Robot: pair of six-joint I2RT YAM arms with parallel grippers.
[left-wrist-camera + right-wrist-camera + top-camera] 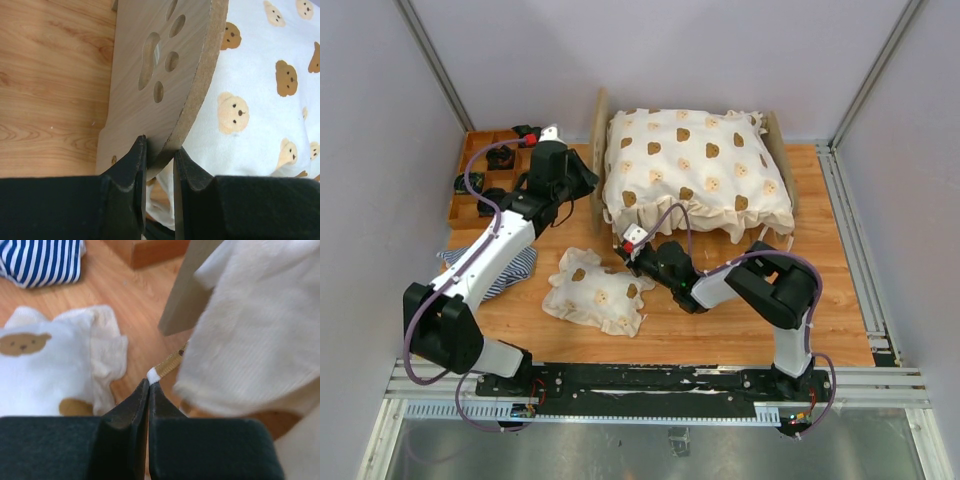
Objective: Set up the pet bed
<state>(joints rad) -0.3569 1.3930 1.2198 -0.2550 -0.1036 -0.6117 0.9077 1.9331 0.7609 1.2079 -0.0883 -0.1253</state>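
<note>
The pet bed's plywood headboard [598,150] with its paw-print cutout [150,75] stands at the back of the table. A cream bear-print quilt [692,165] covers the frame. The blue-and-white striped pillow [495,268] lies off the bed, on the table under my left arm. My left gripper [586,184] is shut on the headboard's curved edge, one finger on each face [160,152]. My right gripper [626,244] is at the quilt's near left corner, shut [149,385] on the white tip of a tan strap [170,362] that comes out from under the quilt [250,325].
A small bear-print pillow [595,290] lies on the table in front of the bed; it also shows in the right wrist view [45,365]. A brown compartment tray [485,175] with dark items stands at the back left. The footboard [780,165] stands at the bed's right end.
</note>
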